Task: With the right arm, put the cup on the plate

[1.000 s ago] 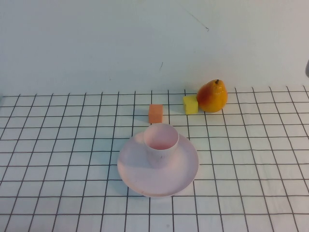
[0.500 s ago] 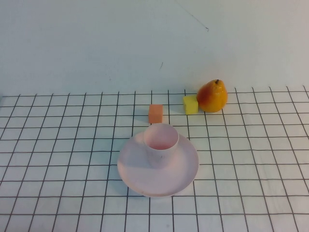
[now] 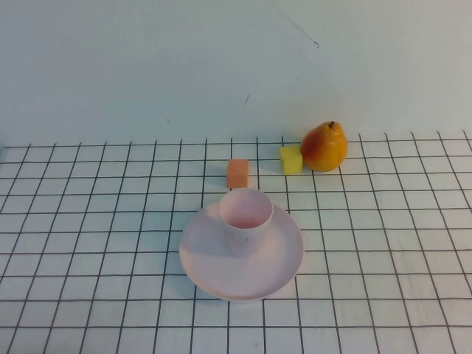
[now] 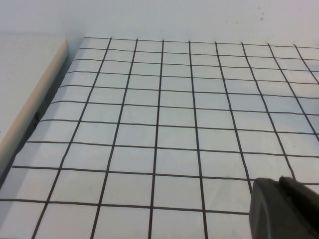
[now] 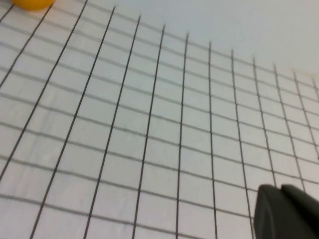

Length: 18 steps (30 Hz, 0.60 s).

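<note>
In the high view the pale pink cup (image 3: 245, 219) stands upright on the round pale pink plate (image 3: 214, 267), toward the plate's far side. Nothing holds it. Neither arm shows in the high view. My left gripper (image 4: 279, 182) shows only in the left wrist view, its dark fingers together and empty over bare grid cloth. My right gripper (image 5: 280, 190) shows only in the right wrist view, its fingers together and empty over bare grid cloth. The cup and plate are out of both wrist views.
Behind the plate stand an orange block (image 3: 237, 173), a yellow block (image 3: 291, 159) and a pear (image 3: 324, 147). A yellow-orange edge (image 5: 32, 4) shows in the right wrist view. A pale ledge (image 4: 30, 104) borders the cloth in the left wrist view.
A small grey part of the right arm at the high view's right edge one second ago has left the view. The cup, plate and other objects have not moved.
</note>
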Motion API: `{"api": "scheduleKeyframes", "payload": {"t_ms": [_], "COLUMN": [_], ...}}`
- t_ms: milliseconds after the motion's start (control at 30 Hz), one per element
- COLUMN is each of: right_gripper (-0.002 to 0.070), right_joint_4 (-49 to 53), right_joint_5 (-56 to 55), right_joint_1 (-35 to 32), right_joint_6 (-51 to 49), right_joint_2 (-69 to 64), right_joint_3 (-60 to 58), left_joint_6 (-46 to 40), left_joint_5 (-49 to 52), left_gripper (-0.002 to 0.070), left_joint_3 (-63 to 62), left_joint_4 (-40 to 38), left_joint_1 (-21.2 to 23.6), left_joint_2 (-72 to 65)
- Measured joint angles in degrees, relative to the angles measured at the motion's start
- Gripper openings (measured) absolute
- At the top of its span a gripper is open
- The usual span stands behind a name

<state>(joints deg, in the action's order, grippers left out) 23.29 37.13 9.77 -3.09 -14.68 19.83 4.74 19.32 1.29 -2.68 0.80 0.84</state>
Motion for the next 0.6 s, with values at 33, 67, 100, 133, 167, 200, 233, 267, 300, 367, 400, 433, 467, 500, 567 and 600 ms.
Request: {"api": "scheduleKeyframes", "payload": {"t_ms": [33,67,100,133,167,200,233,267,300,367,400,433,467,500,567,600], "right_gripper": [-0.0002,-0.0002,-0.0002,-0.0002,-0.0002,-0.0002,-0.0002,-0.0002,-0.0002,-0.0002,-0.0002,-0.0002,-0.0002,-0.0002,-0.0002,-0.0002], "right_joint_4": [0.4,0.5,0.8,0.9,1.2,1.3,1.3,1.3,1.3,1.3,1.0,0.8,0.7,0.6,0.5,0.3], "right_joint_5": [-1.7,-3.0,-4.3,-5.4,-6.3,-7.1,-7.9,-8.7,-9.8,-12.6,-13.9,-14.7,-15.3,-15.9,-16.8,-17.1], "right_joint_1": [-1.1,-2.2,-3.4,-4.5,-5.3,-6.4,-7.3,-8.0,-8.7,-9.6,-9.8,-9.9,-9.9,-9.9,-9.9,-9.9], "right_joint_6": [-0.7,-1.1,-1.4,-1.7,-1.7,-1.9,-2.4,-3.0,-4.0,-5.6,-6.2,-6.9,-7.3,-7.8,-8.3,-8.4], "right_joint_2": [1.7,3.1,4.8,6.6,8.1,9.8,11.4,12.6,13.9,15.2,15.3,15.4,15.4,15.4,15.4,15.4], "right_joint_3": [-0.9,-1.6,-2.5,-3.3,-4.0,-5.1,-6.2,-7.2,-8.4,-10.7,-11.7,-12.7,-13.4,-14.4,-16.1,-17.0], "left_joint_6": [0.0,0.0,0.0,0.0,0.0,0.0,0.0,0.0,0.0,0.0,0.0,0.0,0.0,0.0,0.0,0.0], "left_joint_5": [0.0,0.0,0.0,0.0,0.0,0.0,0.0,0.0,0.0,0.0,0.0,0.0,0.0,0.0,0.0,0.0], "left_gripper": [-0.0002,-0.0002,-0.0002,-0.0002,-0.0002,-0.0002,-0.0002,-0.0002,-0.0002,-0.0002,-0.0002,-0.0002,-0.0002,-0.0002,-0.0002,-0.0002], "left_joint_3": [0.0,0.0,0.0,0.0,0.0,0.0,0.0,0.0,0.0,0.0,0.0,0.0,0.0,0.0,0.0,0.0], "left_joint_4": [0.0,0.0,0.0,0.0,0.0,0.0,0.0,0.0,0.0,0.0,0.0,0.0,0.0,0.0,0.0,0.0], "left_joint_1": [0.0,0.0,0.0,0.0,0.0,0.0,0.0,0.0,0.0,0.0,0.0,0.0,0.0,0.0,0.0,0.0], "left_joint_2": [0.0,0.0,0.0,0.0,0.0,0.0,0.0,0.0,0.0,0.0,0.0,0.0,0.0,0.0,0.0,0.0]}}
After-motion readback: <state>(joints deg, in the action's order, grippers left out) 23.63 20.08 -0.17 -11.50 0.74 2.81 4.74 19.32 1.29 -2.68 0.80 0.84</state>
